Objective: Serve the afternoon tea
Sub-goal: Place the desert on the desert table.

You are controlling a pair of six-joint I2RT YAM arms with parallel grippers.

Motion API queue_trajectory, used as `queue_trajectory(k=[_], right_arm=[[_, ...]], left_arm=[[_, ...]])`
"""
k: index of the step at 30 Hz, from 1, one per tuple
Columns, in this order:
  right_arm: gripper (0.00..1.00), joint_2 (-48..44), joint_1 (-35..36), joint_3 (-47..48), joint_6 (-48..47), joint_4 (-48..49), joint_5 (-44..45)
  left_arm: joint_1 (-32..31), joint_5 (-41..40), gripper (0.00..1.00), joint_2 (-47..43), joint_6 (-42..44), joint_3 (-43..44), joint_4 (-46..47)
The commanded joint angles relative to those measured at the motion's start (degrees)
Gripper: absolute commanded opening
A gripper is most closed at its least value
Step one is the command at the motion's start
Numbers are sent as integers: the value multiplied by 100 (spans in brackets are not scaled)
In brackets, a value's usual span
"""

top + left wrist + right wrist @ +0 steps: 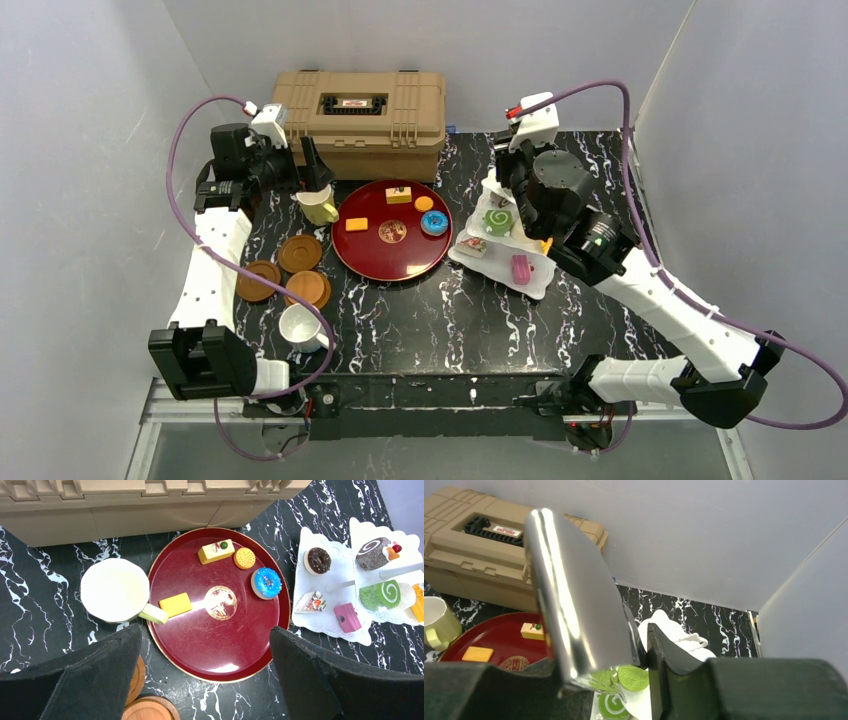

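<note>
Left jaws wide apart, right jaws clamped on metal utensil (574,605)

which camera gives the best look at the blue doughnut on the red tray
Left wrist view: the blue doughnut is large, seen from above, sprinkles clear. Top external shows it only as a small blue disc. Right wrist shows none of it behind the shiny metal utensil.

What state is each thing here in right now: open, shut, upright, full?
Tan case: lid shut.
Pale-yellow mug: upright, empty.
White mug: looks upright.
Three saucers: bare.
Red tray: carrying four cakes.
White stand: loaded with sweets.
Left claw: open, empty.
Right claw: closed on a shiny metal tool.
</note>
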Motion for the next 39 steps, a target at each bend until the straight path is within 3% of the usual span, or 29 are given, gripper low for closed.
queue_trajectory(k=[1,9,14,23,32,39], right_arm=[[43,-15,-67,-23,19,424,119],[53,-25,-67,68,40,430,-55],[54,-12,-72,175,90,403,-276],[39,313,-59,564,253,476,-921],[34,1077,-29,1287,550,677,-1861],[38,1856,-28,614,1495,1819,-3108]], left_arm=[[43,53,98,-228,66,-82,-100],[40,171,98,-208,21,-71,-91],[43,155,98,-229,40,-62,-109],[42,70,98,-206,31,-6,-130],[38,-74,98,-166,23,54,-144],[183,-138,98,146,70,207,-459]])
